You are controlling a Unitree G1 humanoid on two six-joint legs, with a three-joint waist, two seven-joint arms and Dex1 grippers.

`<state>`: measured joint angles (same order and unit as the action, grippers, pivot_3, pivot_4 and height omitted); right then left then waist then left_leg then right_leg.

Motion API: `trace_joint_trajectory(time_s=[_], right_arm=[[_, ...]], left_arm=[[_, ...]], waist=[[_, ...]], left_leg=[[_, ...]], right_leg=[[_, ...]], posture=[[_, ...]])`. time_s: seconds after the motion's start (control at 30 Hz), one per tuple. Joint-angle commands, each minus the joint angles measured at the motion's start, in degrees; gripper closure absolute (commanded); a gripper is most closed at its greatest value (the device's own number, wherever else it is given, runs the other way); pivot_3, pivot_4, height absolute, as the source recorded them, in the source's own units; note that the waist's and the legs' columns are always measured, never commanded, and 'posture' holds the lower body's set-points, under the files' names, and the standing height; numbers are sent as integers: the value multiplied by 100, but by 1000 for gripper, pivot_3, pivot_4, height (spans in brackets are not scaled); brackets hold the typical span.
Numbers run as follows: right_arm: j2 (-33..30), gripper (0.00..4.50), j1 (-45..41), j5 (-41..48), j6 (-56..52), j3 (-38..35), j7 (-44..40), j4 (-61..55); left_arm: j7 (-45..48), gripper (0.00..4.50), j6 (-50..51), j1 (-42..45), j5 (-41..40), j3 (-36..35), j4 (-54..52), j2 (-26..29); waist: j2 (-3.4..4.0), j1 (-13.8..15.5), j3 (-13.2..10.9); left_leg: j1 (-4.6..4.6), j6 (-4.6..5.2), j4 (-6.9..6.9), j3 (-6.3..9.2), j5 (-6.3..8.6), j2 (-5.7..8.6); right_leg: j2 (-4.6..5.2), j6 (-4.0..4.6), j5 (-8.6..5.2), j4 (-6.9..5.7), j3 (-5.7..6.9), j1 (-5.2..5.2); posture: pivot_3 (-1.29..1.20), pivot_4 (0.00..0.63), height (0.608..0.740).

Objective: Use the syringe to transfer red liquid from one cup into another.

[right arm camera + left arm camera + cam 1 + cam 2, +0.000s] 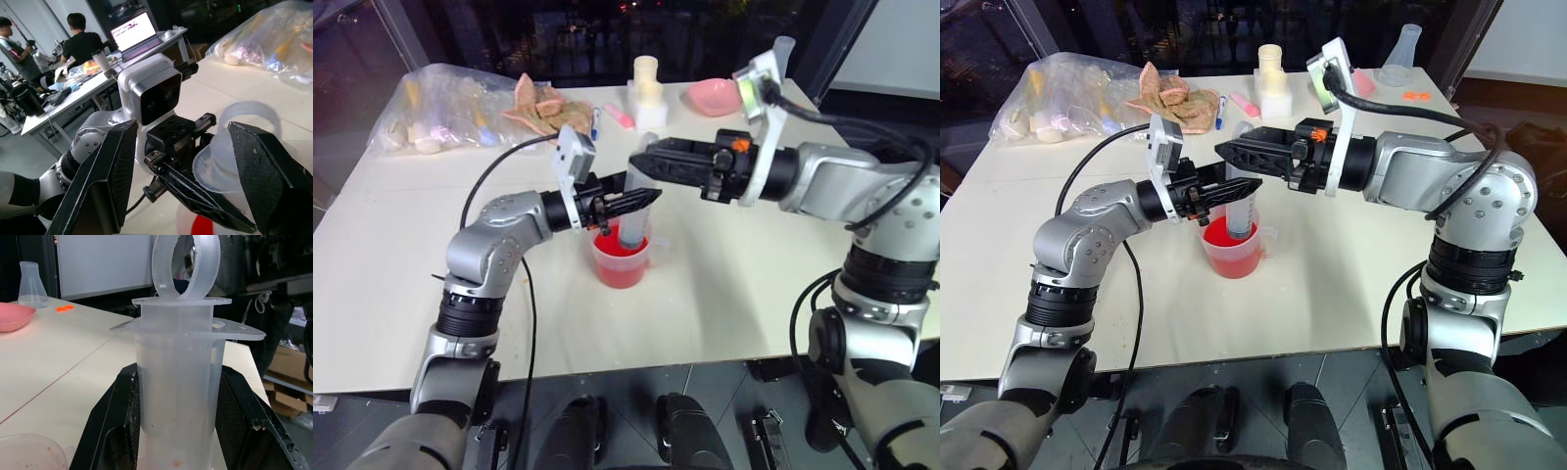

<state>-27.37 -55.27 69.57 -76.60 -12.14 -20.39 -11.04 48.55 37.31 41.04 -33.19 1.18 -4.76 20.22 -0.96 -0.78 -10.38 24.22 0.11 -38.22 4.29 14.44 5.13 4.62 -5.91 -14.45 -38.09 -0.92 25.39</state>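
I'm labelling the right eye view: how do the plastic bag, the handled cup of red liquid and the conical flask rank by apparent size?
1. Plastic bag, largest.
2. Handled cup.
3. Conical flask, smallest, though it stands farthest from the camera, so its true size is unsure.

The syringe [177, 382] tip is hidden in the red liquid, and the plunger ring [186, 264] is partly hidden behind the right gripper's fingers.

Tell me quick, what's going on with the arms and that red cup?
Left gripper shut on syringe, upright in handled cup of red liquid. Right gripper open at plunger ring. Nothing in the way.
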Motion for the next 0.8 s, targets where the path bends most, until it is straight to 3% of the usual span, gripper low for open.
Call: trace_joint_trajectory(time_s=[0.03, 0.23, 0.37, 0.47, 0.8], right_arm=[[161, 1463, -119, -43, 202, 101, 73, -80], [468, 1463, -169, -500, 482, 423, 150, 112], [537, 2728, -92, -664, 560, 527, 60, 125], [585, 4329, -91, -716, 585, 525, 5, 148], [583, 4426, -317, -635, 521, 285, -3, 204]], left_arm=[[16, 2982, 32, 47, -162, -38, -312, 0], [98, 2982, 291, -36, -315, -15, -527, 61], [110, 2983, 442, -128, -391, -13, -666, 123], [98, 2983, 473, -186, -385, -16, -701, 152], [151, 2983, 520, -348, -377, 33, -723, 221]], waist=[[0, 2, 0], [1, -11, 0], [1, 1, 0], [0, 11, 0], [1, -2, 0]], left_leg=[[0, 0, 0, 0, 0, 0], [-1, 0, 1, 0, 0, 0], [-1, 0, 1, 0, 0, 0], [-1, 0, 1, 0, 0, 1], [-1, 0, 2, 1, 0, 0]], right_leg=[[0, 0, 0, 0, 0, 0], [-1, 0, 0, 0, 0, 1], [0, 0, 0, 1, -1, 0], [0, 0, 0, 1, 0, -1], [-1, 0, 0, 1, 0, 0]], posture=[[0, 150, 740], [0, 150, 740], [0, 150, 740], [0, 150, 740], [0, 150, 740]])
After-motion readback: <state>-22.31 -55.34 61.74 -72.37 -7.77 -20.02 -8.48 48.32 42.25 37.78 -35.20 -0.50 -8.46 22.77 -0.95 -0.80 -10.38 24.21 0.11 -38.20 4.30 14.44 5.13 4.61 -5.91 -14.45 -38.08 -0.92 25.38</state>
